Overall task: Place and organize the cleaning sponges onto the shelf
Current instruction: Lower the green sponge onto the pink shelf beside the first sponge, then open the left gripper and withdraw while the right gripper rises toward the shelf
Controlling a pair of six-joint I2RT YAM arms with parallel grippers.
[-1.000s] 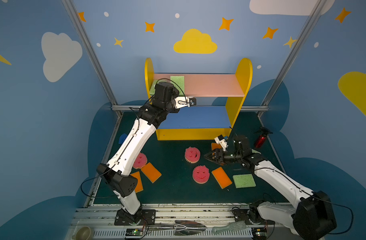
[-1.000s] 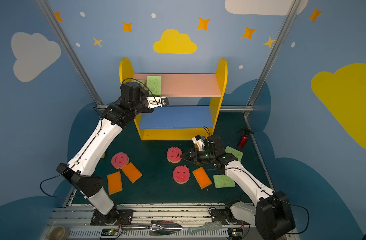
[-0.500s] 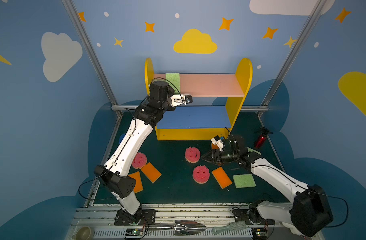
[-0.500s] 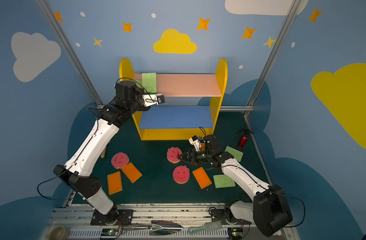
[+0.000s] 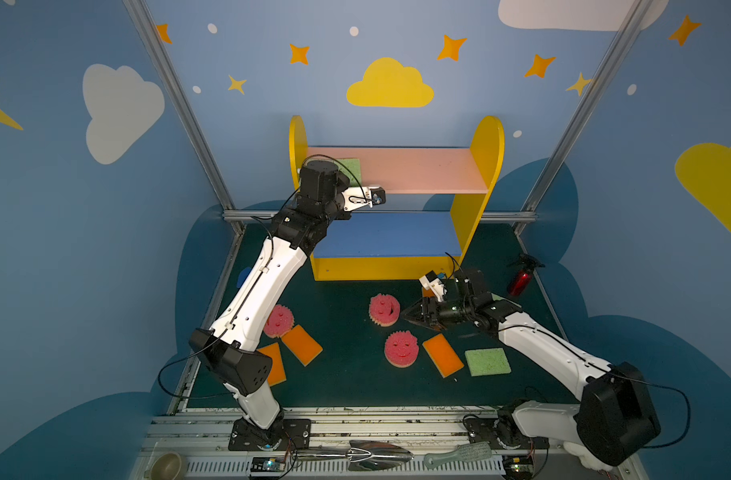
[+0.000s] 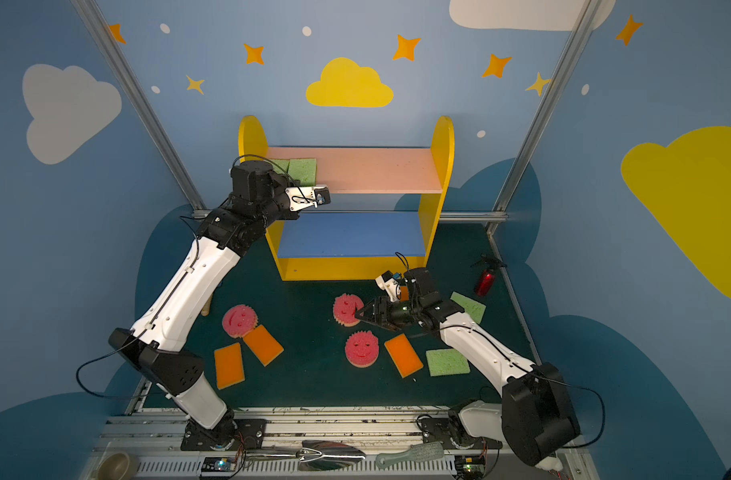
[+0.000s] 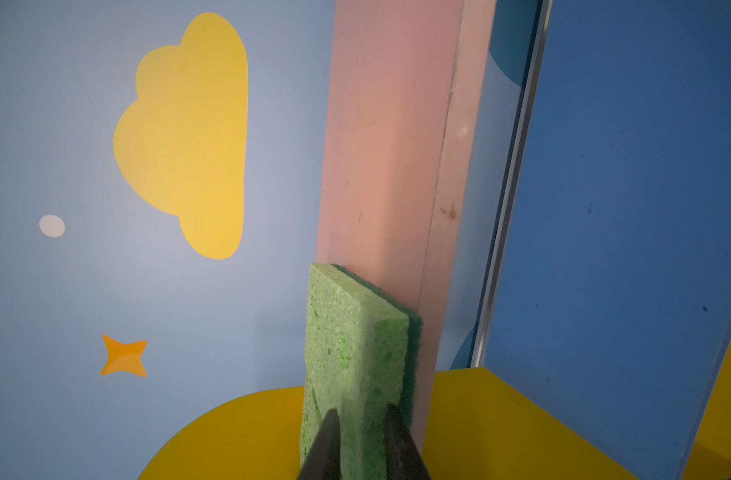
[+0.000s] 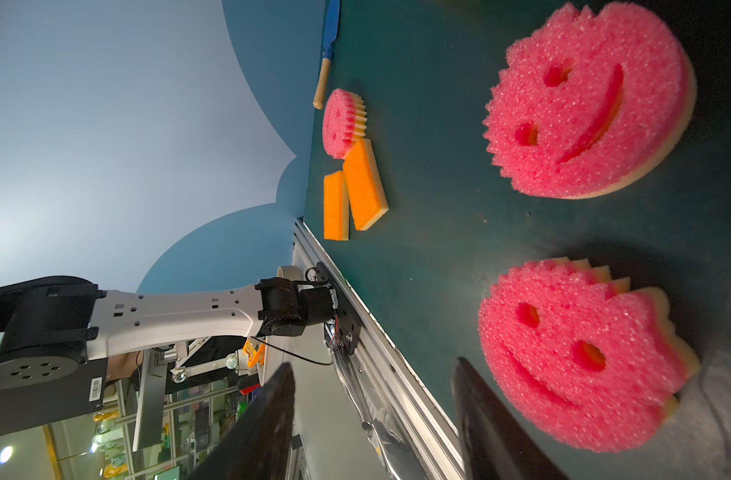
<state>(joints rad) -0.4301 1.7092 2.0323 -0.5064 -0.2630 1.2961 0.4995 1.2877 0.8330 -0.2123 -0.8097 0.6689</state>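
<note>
Left wrist view, lower centre: a porous light-green rectangular sponge lies on the smooth pink top board of the yellow shelf. My left gripper sits at its end; clamped or loose, I cannot tell. My right gripper gapes, empty.

**A:** How much of the left gripper shows?

**B:** Only two dark fingertips, cut off at the edge of the left wrist view. The light green porous sponge is cut off there too. I cannot tell whether they press it. In both top views the left arm partly hides that gripper.

**A:** Anything else covered?

**B:** An orange rectangular sponge peeks from behind the right arm. The blue toy trowel is mostly behind the left arm.
</note>
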